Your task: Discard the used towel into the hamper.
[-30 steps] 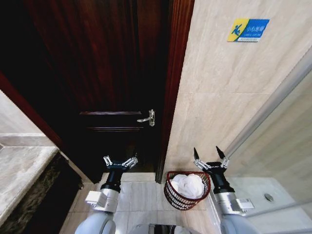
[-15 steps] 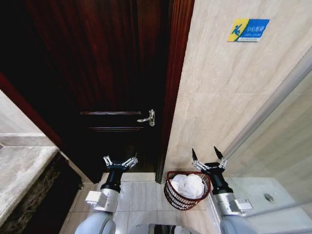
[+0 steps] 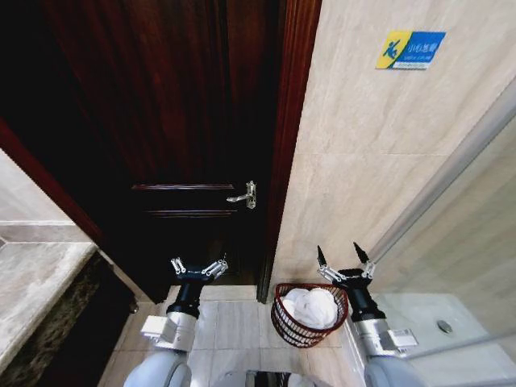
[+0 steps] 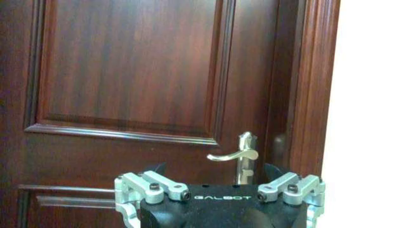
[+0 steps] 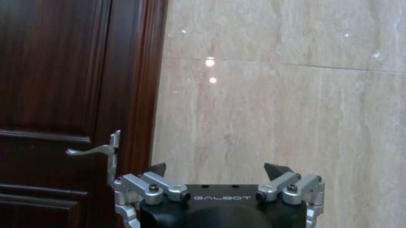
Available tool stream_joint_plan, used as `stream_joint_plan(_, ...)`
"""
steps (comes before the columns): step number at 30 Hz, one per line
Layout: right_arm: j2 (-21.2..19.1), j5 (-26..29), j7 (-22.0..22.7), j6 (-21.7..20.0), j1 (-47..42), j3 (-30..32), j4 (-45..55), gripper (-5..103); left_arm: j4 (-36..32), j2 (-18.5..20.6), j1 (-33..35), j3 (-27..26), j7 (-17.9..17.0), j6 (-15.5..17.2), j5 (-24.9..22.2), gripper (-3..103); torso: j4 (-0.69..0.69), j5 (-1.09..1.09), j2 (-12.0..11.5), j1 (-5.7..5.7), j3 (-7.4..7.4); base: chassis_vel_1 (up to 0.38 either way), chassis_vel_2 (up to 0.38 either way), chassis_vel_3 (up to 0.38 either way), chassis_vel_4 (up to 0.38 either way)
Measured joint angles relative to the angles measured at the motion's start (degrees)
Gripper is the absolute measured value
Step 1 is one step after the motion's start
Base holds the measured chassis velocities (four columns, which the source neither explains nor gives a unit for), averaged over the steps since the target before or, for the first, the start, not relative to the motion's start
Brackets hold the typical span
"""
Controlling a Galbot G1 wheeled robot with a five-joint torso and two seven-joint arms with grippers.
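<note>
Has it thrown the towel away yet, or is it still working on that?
It looks done: a crumpled white towel lies inside the round reddish-brown wicker hamper on the tiled floor. Nothing is in hand; the right gripper is open and empty above the rim, and the left gripper is open before the dark wooden door. Nothing visible remains.

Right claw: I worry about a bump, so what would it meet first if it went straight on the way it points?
Probably the tiled wall, just beside the door frame. The open right claw faces it squarely with nothing between, though depth is unclear.
</note>
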Motion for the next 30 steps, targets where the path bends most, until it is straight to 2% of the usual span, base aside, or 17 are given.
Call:
stream_joint_plan(15,0.0,0.0,0.0,0.0,0.0,0.0,-0.1,100,0.0,0.0,0.0,0.0,0.0,0.0,0.0,100,0.01,0.02,0.0,0.01,0.00,-0.123,-0.137,0.133,0.114)
stream_joint_plan(19,0.0,0.0,0.0,0.0,0.0,0.0,-0.1,100,0.0,0.0,0.0,0.0,0.0,0.0,0.0,100,0.00,-0.02,-0.3,-0.13,-0.14,0.035,0.002,0.023,0.009)
stream_joint_plan(30,0.0,0.1,0.0,0.0,0.0,0.0,-0.1,100,0.0,0.0,0.0,0.0,0.0,0.0,0.0,100,0.00,0.02,-1.8,-0.83,-0.91,0.055,0.068,0.014,0.018)
